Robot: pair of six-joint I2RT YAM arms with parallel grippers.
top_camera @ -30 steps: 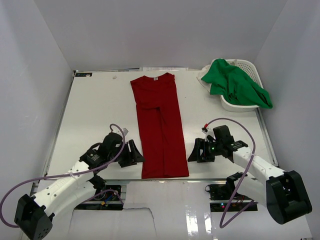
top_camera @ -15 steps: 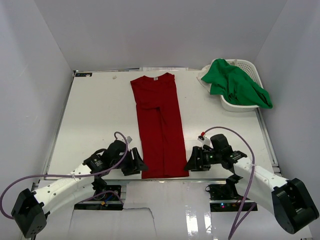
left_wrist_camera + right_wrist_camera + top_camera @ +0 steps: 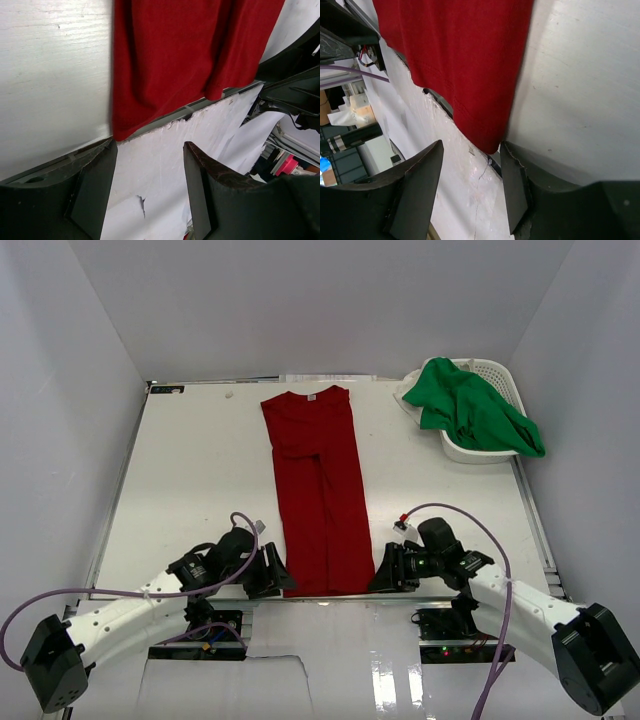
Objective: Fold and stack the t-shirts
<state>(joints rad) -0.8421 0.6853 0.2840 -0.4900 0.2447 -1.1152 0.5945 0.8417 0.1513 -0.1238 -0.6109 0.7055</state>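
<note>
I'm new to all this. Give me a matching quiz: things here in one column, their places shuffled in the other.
1. deep red cloth t-shirt
2. bright green cloth t-shirt
3. white slotted plastic basket
4. left gripper

A. far right corner
B. open, at the red shirt's hem
C. flat along the table middle
D. heaped in the basket

Pairs: 1-C, 2-D, 3-A, 4-B

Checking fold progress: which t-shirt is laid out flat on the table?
The red shirt, stretched lengthwise down the middle of the table. The green shirt lies bunched in the basket.
</note>
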